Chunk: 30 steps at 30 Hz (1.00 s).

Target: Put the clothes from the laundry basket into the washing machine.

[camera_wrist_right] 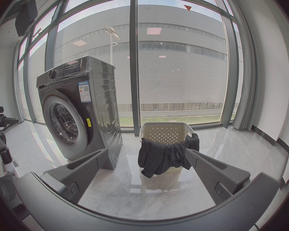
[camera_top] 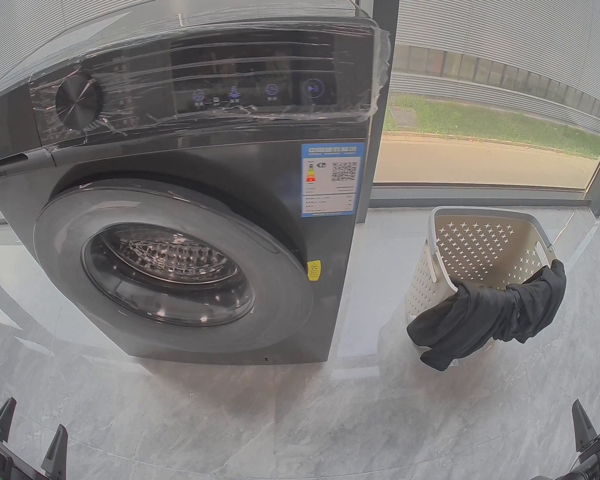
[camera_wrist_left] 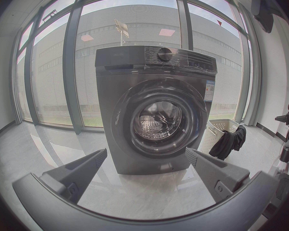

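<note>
The head view looks down; both low wrist views face the washing machine and basket.

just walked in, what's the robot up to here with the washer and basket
Nothing is being handled at this moment. The left gripper and right gripper are both open and empty, low in front of the washing machine, whose door looks shut. A dark garment hangs over the front rim of the laundry basket, right of the machine.

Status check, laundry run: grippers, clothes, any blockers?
Left gripper and right gripper open, empty. Dark garment draped over basket rim, untouched. Washer door looks shut; likely needs opening first.
</note>
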Available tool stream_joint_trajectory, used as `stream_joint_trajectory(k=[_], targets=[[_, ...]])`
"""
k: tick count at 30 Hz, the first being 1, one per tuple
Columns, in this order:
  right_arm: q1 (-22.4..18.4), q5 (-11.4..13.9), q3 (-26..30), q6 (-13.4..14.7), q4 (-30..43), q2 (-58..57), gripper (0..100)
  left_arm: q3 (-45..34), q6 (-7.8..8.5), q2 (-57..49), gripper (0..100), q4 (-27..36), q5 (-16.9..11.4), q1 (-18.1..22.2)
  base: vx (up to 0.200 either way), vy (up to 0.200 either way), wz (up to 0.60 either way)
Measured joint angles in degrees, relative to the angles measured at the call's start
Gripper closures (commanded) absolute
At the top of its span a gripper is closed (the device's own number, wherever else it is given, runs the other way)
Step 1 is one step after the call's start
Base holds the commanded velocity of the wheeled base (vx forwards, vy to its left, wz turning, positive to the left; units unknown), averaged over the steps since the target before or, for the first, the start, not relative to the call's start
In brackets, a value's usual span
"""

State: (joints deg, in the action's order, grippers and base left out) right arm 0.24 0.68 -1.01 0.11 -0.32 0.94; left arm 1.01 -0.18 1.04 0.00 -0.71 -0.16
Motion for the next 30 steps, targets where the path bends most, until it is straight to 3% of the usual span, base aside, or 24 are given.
stream_joint_trajectory(k=[23,30], targets=[[0.00,0.00,0.00,-0.01,-0.01,0.00,0,0.00,-0.04,0.00,0,-0.02,0.02,-0.02,0.000,0.200,0.00],[-0.02,0.00,0.00,-0.01,-0.01,0.00,0,0.00,-0.02,0.00,0,-0.05,0.02,-0.02,0.000,0.000,0.00]])
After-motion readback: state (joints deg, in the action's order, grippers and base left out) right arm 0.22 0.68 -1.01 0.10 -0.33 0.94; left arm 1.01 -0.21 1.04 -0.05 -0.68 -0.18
